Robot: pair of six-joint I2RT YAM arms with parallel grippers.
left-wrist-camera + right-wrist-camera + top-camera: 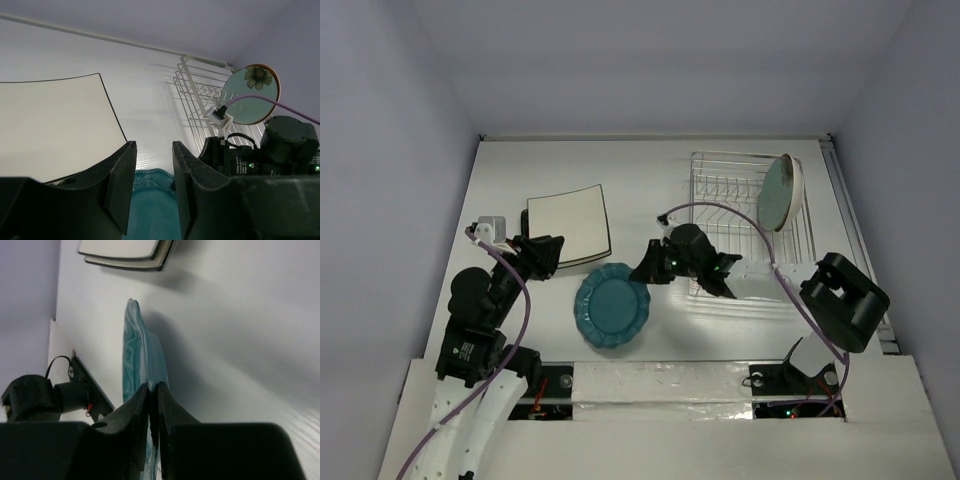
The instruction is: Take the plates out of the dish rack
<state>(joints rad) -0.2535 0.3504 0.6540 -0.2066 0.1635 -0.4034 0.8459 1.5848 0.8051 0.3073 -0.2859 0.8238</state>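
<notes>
Teal plate (612, 305) is sitting near-centre, left of the dish rack (720, 185), with the right gripper (648, 270) pinching its rim. Retreating before letting go risks dragging it. The left gripper (548, 255) is hanging unclenched by the square plates (568, 225).

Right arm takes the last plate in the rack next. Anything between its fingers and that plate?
Only empty tines of the silver wire dish rack lie between. The right gripper points away, shut on the rim of the round scalloped teal plate; the round brown-rimmed plate leans at the rack's right end.
</notes>
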